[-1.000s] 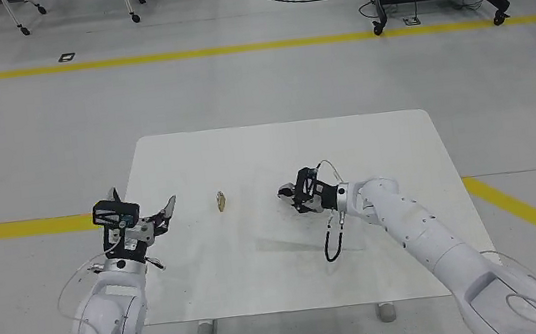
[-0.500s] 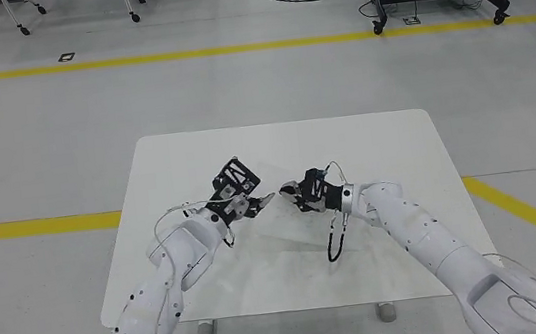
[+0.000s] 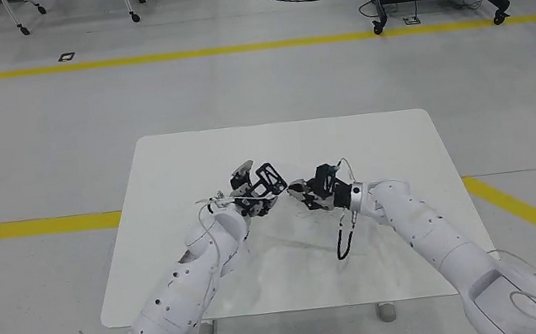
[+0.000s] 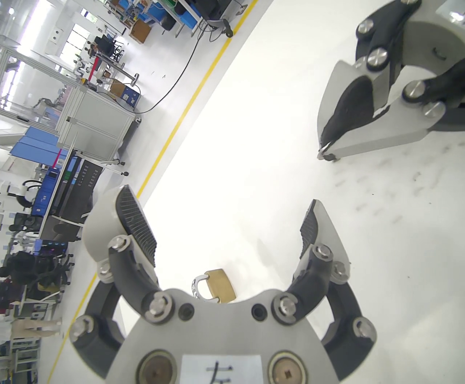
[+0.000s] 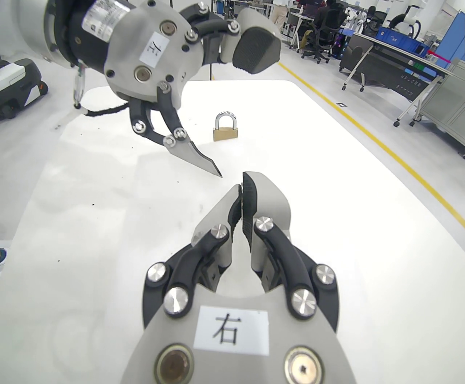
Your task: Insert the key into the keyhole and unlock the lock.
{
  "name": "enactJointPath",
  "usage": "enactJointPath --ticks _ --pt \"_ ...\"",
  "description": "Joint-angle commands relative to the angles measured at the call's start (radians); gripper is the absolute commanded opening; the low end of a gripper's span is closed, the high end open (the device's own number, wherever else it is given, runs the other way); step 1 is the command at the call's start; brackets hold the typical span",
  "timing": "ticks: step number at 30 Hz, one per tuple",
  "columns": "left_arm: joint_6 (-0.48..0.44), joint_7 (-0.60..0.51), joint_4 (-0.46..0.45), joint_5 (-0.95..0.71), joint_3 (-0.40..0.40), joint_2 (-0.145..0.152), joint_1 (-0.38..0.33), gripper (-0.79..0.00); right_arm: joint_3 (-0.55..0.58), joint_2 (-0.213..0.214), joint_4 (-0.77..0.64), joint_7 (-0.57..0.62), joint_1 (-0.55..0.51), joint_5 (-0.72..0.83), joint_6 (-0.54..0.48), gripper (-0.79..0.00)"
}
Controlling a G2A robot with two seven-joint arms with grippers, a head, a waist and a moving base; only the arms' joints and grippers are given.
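Note:
A small brass padlock (image 5: 225, 132) with a silver shackle lies on the white table (image 3: 376, 144). In the left wrist view the padlock (image 4: 218, 287) sits just below my left gripper (image 4: 218, 198), close to its base; that gripper is open and holds nothing. My right gripper (image 5: 242, 182) is shut, and a small metal piece, apparently the key (image 4: 327, 154), pokes from its tips. At the table's middle the left gripper (image 3: 264, 196) and right gripper (image 3: 294, 191) face each other, a short gap apart. One left fingertip (image 5: 209, 166) points at the right gripper's tips.
A black cable (image 3: 343, 243) hangs from my right forearm over the table. The tabletop is bare on both sides of the grippers. Yellow lines (image 3: 233, 48) run across the grey floor; desks and carts stand far off.
My left arm swung from the table's left edge to its middle, passing over the padlock, and now faces the right gripper. The right gripper shifted slightly to the right.

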Motion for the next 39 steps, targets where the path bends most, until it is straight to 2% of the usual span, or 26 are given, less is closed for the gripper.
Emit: enactJointPath --ticks 1,10,14,16,19,23,24,32,39 --pt "0.01 0.002 0.029 -0.001 0.02 -0.01 -0.01 0.0 0.0 0.0 0.022 -0.026 0.007 0.004 -0.02 -0.785" --pt "0.05 -0.006 0.179 -0.018 0.08 -0.058 -0.079 0.0 -0.011 -0.012 0.142 -0.16 0.047 0.023 -0.055 -0.785" --pt "0.09 0.009 0.22 -0.036 0.066 -0.07 -0.101 0.0 -0.013 -0.013 0.159 -0.25 0.049 0.024 -0.052 -0.785" --pt "0.116 0.027 0.232 -0.045 0.036 -0.068 -0.106 0.0 -0.014 -0.013 0.164 -0.288 0.049 0.024 -0.055 -0.785" --pt "0.128 0.078 0.207 -0.103 -0.049 -0.053 -0.091 0.0 -0.027 -0.014 0.158 -0.279 0.053 -0.001 -0.067 -0.785" --pt "0.125 0.178 0.071 -0.159 -0.211 -0.014 -0.011 0.0 -0.027 -0.014 0.158 -0.279 0.053 -0.001 -0.067 -0.785" --pt "0.126 0.186 0.054 -0.162 -0.227 -0.01 0.0 0.0 -0.027 -0.014 0.158 -0.279 0.053 -0.001 -0.067 -0.785" --pt "0.126 0.186 0.054 -0.162 -0.227 -0.01 0.0 0.0 -0.022 -0.016 0.128 -0.263 0.037 0.03 -0.074 -0.785" --pt "0.137 0.339 0.097 -0.289 -0.293 -0.009 0.048 0.0 0.065 -0.022 0.044 -0.21 -0.01 0.344 -0.149 -0.785"
